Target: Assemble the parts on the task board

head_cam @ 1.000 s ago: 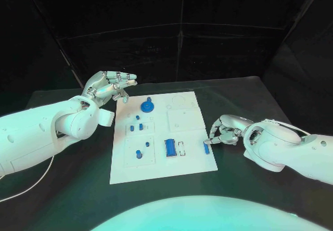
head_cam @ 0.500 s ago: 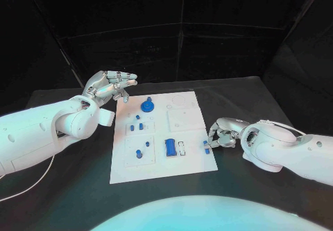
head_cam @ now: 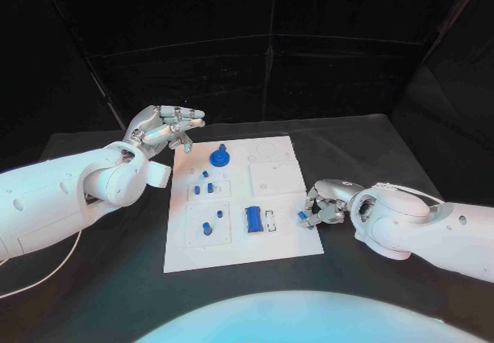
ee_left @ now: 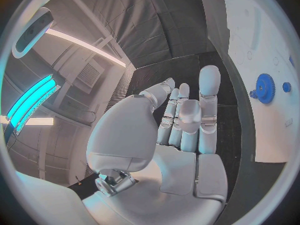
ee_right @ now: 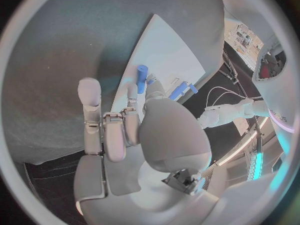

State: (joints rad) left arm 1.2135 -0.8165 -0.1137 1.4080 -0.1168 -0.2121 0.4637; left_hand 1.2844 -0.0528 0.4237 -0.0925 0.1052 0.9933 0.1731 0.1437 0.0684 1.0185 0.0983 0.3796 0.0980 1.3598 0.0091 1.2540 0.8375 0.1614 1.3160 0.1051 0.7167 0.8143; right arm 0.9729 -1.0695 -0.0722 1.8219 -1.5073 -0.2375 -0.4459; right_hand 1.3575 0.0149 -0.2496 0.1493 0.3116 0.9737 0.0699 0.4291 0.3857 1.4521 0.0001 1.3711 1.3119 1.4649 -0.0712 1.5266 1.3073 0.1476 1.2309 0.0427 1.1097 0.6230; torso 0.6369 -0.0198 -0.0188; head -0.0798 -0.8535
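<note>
Two hands frame the white board [head_cam: 243,204] on the black table [head_cam: 350,150]. From the head camera, the right hand [head_cam: 325,204] curls at the board's right edge over a small blue peg [head_cam: 305,218]; the grip itself is hard to make out there. Its wrist camera shows the peg [ee_right: 142,78] pinched at the fingertips. The left hand [head_cam: 162,128] hovers beyond the board's far left corner, fingers apart, holding nothing. Its wrist camera catches the blue gear [ee_left: 267,88] on the board.

Matt white task board [head_cam: 278,243] on black cloth-like table [head_cam: 360,143]; glossy plastic arms.
</note>
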